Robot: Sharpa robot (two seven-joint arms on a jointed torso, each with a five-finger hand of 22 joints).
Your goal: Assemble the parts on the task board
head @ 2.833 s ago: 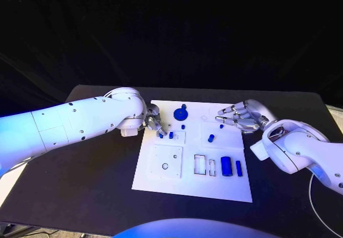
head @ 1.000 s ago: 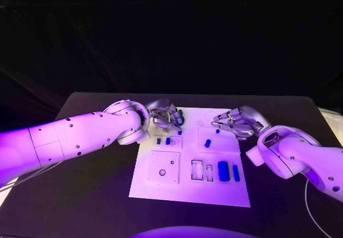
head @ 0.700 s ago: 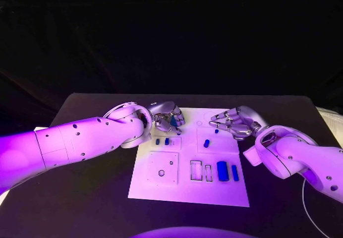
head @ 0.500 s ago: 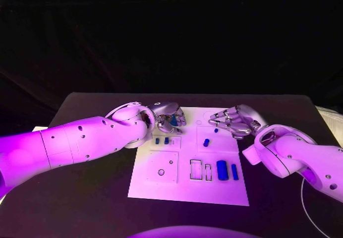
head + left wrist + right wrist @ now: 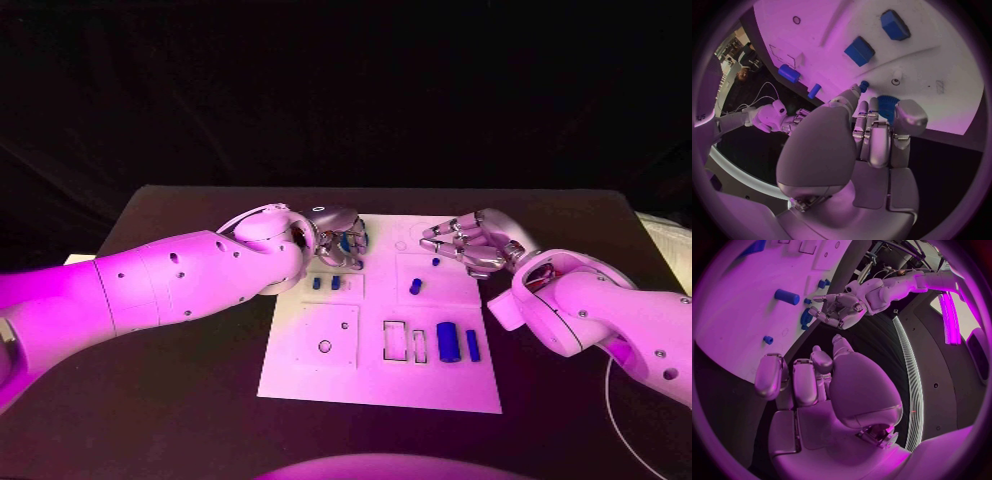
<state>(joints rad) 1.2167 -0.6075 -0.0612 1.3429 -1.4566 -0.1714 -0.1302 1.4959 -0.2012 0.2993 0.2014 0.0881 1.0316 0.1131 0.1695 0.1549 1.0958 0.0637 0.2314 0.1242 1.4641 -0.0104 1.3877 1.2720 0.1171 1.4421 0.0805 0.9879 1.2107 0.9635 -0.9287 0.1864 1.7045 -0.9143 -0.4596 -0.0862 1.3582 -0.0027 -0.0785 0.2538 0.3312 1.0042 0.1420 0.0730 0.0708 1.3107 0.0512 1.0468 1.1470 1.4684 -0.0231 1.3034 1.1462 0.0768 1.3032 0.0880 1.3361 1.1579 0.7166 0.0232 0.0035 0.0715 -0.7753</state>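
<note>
The white task board (image 5: 378, 375) lies in the middle of the black table. My left hand (image 5: 342, 241) is at its far left corner, fingers curled around the blue gear wheel (image 5: 887, 106). A small blue peg (image 5: 864, 86) stands just beyond the fingertips. My right hand (image 5: 466, 243) hovers over the far right corner, fingers loosely bent and apart, holding nothing. Two small blue blocks (image 5: 325, 283) sit in an oblong recess. A short blue cylinder (image 5: 415, 287) lies mid-board. A thick blue cylinder (image 5: 447, 343) and a thin one (image 5: 473, 346) lie near the right edge.
Outlined slots (image 5: 402, 340) and a square plate with a hole (image 5: 329, 341) take up the board's near half. Bare black table (image 5: 173, 390) surrounds the board on all sides. In the right wrist view the left hand (image 5: 839, 307) hangs over the board's far edge.
My left hand went from beside the two small blocks to the gear wheel at the far corner, and its fingers curled in around it. The right hand stayed about where it was.
</note>
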